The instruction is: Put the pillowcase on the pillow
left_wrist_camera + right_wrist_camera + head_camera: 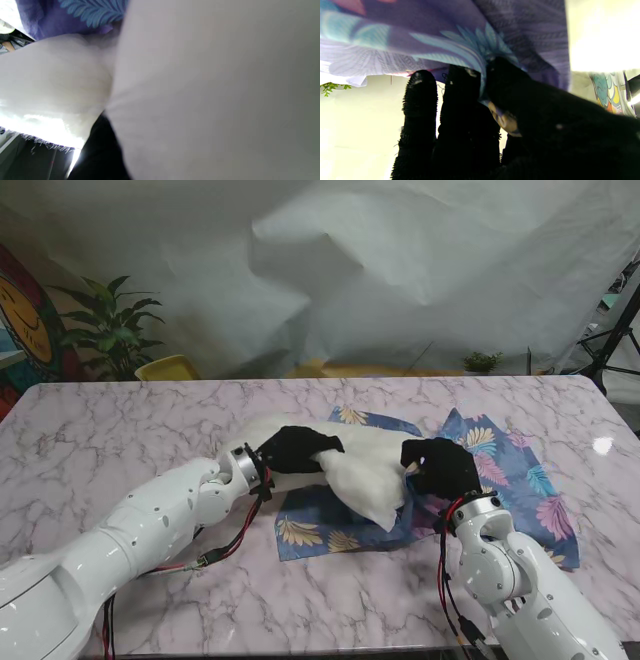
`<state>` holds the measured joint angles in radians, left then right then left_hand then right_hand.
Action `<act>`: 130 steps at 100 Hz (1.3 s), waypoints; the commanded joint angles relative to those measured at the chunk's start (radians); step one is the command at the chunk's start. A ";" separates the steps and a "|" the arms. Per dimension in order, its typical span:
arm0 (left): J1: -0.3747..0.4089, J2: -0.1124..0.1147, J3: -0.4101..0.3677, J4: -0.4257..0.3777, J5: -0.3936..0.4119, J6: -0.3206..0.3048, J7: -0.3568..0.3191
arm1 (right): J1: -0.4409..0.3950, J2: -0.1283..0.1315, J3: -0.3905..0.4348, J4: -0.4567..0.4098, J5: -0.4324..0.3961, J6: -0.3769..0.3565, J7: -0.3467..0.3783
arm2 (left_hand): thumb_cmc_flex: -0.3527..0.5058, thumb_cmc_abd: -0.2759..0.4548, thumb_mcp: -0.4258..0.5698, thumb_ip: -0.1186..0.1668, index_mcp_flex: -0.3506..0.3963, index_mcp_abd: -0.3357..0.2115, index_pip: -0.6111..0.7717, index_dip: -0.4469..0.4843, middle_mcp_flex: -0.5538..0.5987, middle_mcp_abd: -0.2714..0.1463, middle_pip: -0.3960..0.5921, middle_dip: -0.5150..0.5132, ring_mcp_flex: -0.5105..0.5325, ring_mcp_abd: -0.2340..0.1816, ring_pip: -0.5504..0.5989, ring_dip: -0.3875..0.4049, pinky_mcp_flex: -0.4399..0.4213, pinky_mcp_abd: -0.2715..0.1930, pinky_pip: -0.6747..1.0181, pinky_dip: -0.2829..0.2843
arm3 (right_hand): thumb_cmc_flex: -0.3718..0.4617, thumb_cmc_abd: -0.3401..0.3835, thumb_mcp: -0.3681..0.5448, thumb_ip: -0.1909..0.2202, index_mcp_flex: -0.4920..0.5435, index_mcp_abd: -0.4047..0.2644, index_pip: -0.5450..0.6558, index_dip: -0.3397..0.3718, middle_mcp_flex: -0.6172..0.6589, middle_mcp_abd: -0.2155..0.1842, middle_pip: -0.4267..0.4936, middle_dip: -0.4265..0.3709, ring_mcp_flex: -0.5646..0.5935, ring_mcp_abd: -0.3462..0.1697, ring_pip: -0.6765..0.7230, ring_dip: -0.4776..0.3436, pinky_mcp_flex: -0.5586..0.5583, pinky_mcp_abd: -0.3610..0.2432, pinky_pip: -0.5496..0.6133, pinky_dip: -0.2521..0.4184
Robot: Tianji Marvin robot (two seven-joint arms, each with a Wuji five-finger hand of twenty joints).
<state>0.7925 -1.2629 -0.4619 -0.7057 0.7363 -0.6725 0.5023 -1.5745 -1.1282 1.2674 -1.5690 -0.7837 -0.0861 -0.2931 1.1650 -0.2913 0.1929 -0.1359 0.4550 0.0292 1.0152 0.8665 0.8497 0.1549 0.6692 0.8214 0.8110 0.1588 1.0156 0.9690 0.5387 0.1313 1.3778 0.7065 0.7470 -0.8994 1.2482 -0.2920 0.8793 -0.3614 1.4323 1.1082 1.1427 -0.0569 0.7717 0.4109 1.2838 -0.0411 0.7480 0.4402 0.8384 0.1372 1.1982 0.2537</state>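
While the white pillow (360, 465) lies across the leaf-print pillowcase (510, 470), the left hand (298, 448) clutches its end and the right hand (443, 465) pinches the pillowcase's edge.

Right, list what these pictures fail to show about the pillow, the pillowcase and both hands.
- Stand view: the pillow covers the pillowcase opening; how far it is in is hidden.
- Left wrist view: white fabric fills it, blurred; the left hand fingers are hidden.
- Right wrist view: the right hand pinches cloth; the pillow is out of sight.
- Stand view: part of the near pillowcase edge hides behind the right forearm.
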 commanded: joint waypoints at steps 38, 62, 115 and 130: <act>0.010 -0.019 0.016 -0.035 -0.050 0.194 -0.084 | -0.009 0.002 -0.011 -0.025 -0.006 -0.024 0.014 | 0.126 0.199 -0.104 0.064 -0.022 0.156 0.092 -0.220 0.140 -0.082 0.252 -0.029 0.223 -0.173 0.194 -0.017 0.185 -0.059 0.153 -0.007 | 0.045 0.048 0.013 0.031 0.029 -0.007 0.083 0.013 0.037 -0.044 0.053 0.024 0.025 -0.017 0.021 0.009 -0.012 0.018 -0.012 0.013; 0.044 -0.041 -0.011 -0.079 -0.088 0.355 -0.073 | -0.022 0.009 -0.016 -0.049 -0.016 -0.036 0.049 | 0.125 0.210 -0.205 0.085 0.024 0.241 0.109 -0.263 0.234 -0.131 0.316 -0.038 0.340 -0.206 0.238 -0.063 0.319 -0.048 0.217 -0.056 | 0.043 0.051 0.010 0.031 0.027 -0.009 0.082 0.015 0.035 -0.042 0.050 0.022 0.024 -0.018 0.013 0.004 -0.015 0.023 -0.014 0.013; 0.072 -0.095 0.010 -0.127 -0.143 0.563 -0.079 | 0.022 0.013 -0.087 -0.058 -0.014 -0.028 0.089 | 0.052 0.166 -0.192 0.108 0.150 0.348 0.086 -0.317 0.419 -0.206 0.334 -0.075 0.467 -0.302 0.367 -0.162 0.520 -0.105 0.339 -0.127 | -0.015 0.041 0.042 0.019 -0.002 -0.017 0.065 -0.038 0.034 -0.028 0.050 0.004 0.027 -0.012 0.000 -0.003 -0.031 0.043 -0.022 0.014; 0.073 -0.100 0.015 -0.140 -0.159 0.614 -0.110 | 0.030 0.010 -0.102 -0.067 -0.029 0.001 0.070 | 0.038 0.160 -0.189 0.110 0.175 0.353 0.084 -0.324 0.447 -0.219 0.330 -0.078 0.468 -0.318 0.401 -0.182 0.526 -0.127 0.372 -0.120 | -0.064 0.040 0.037 0.004 -0.033 -0.018 0.051 -0.091 0.025 -0.022 0.052 0.001 0.026 -0.009 -0.013 -0.004 -0.041 0.054 -0.025 0.014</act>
<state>0.8706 -1.3460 -0.4533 -0.8494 0.5846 -0.0510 0.3977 -1.5445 -1.1098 1.1727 -1.6213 -0.8013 -0.1070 -0.2115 1.1437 -0.2506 -0.0679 -0.1225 0.5802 0.2870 1.0855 0.5538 1.1249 0.0532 0.8570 0.7467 1.1589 0.0517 1.1930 0.7720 0.9678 0.0991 1.5569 0.5674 0.7293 -0.8910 1.2461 -0.2919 0.8626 -0.3614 1.4444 1.0600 1.1421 -0.0378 0.7718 0.4111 1.2839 -0.0405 0.7481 0.4402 0.8110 0.1722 1.1801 0.2545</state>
